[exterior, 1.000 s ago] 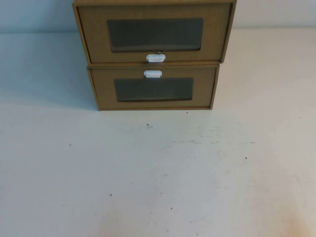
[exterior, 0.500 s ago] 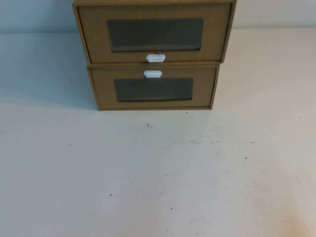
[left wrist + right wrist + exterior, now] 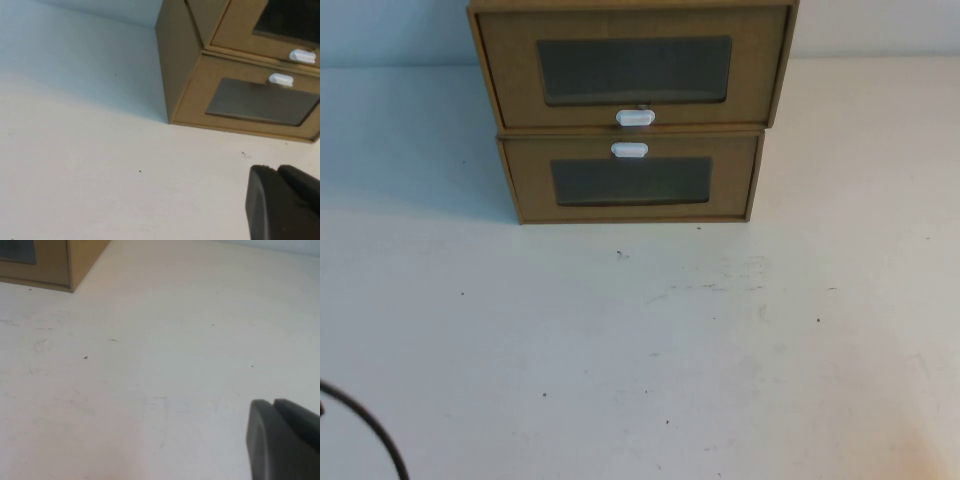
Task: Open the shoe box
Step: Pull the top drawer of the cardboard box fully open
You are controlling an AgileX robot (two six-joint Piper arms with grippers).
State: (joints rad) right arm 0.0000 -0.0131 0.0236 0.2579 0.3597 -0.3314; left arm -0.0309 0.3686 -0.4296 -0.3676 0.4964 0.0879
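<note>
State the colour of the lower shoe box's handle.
Its handle is white, best in the high view. The left gripper and right gripper hover above the table.

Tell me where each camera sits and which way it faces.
High: raised on the robot's side, looking down at table, upper box stacked on lower box; only a cable shows, neither hand.
Left wrist: over the table left of the boxes, facing their fronts; shut left hand shows.
Right wrist: over the table right of the boxes, catching the lower box's corner; shut right hand shows.
Shared: all see the lower box.
</note>
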